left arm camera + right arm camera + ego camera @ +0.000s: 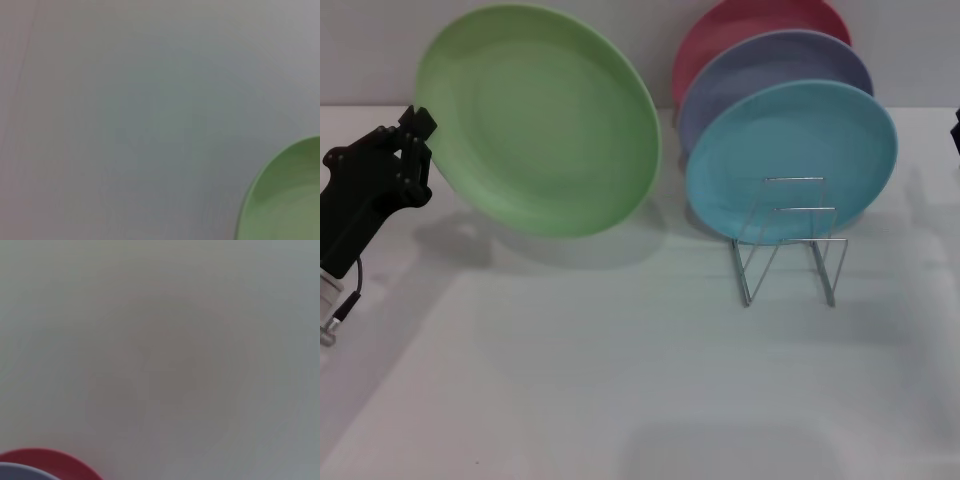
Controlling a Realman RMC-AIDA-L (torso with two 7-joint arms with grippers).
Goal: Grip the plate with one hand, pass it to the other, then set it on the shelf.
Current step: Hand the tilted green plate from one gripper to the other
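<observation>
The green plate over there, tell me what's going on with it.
The left gripper holds the light-green plate by its left rim, lifted and tilted above the white table. The right gripper barely shows at the head view's right edge, away from the plate, so no handover yet. The wire rack already carries a sky-blue plate, with a lavender plate and a red plate behind it.

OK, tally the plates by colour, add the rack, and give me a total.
Light-green plate, held up at its edge by the left pincer: 1
Sky-blue plate: 1
Lavender plate: 1
Red plate: 1
Wire dish rack: 1
Total: 5
</observation>
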